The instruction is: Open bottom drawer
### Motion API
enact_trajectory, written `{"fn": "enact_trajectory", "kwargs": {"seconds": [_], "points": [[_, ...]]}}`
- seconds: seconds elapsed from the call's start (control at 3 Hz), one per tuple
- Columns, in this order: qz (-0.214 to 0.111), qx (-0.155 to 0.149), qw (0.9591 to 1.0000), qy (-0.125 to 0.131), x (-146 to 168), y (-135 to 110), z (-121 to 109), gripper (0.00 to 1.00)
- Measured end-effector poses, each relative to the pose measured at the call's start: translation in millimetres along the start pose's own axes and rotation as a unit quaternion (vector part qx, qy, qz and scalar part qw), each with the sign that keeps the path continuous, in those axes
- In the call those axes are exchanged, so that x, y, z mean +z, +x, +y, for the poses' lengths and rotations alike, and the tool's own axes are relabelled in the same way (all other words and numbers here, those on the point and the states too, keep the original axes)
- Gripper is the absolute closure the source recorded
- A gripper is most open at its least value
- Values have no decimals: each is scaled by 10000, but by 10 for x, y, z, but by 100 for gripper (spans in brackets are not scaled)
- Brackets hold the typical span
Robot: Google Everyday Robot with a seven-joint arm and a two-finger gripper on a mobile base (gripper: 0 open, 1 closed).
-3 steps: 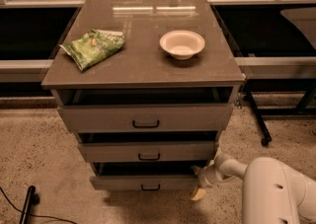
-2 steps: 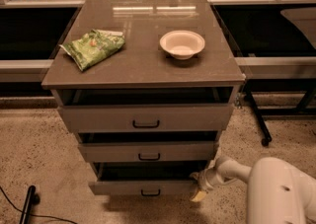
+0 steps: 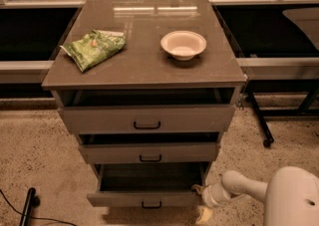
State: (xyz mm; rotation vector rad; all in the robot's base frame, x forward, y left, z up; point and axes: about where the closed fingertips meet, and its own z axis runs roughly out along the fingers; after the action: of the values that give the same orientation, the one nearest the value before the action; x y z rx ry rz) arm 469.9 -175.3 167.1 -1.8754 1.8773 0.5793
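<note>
One camera, set high before the front edge of the tabletop (image 3: 144, 56), looks steeply down and forward from fairly near. The tool (image 3: 201, 203) shows low, below the tabletop's front right corner, beside the bottom drawer (image 3: 119, 199)

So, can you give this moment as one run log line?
bottom drawer: pulled out | gripper: at its right front corner | top: bowl, bag

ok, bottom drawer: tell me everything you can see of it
Lowest of three, the bottom drawer is grey-brown, with a shallow flat front and a small black bar handle. It stands pulled out furthest of the three, level, its inside dark with nothing visible in it. The claw sits at its right front corner, seemingly touching it.
</note>
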Motion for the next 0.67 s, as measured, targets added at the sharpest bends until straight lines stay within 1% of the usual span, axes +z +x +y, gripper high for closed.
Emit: {"fn": "enact_trajectory", "kwargs": {"seconds": [0.33, 0.67], "points": [[4, 0, 10000, 7, -11, -7, -15, 0], [39, -11, 10000, -54, 8, -3, 23, 2]]}}
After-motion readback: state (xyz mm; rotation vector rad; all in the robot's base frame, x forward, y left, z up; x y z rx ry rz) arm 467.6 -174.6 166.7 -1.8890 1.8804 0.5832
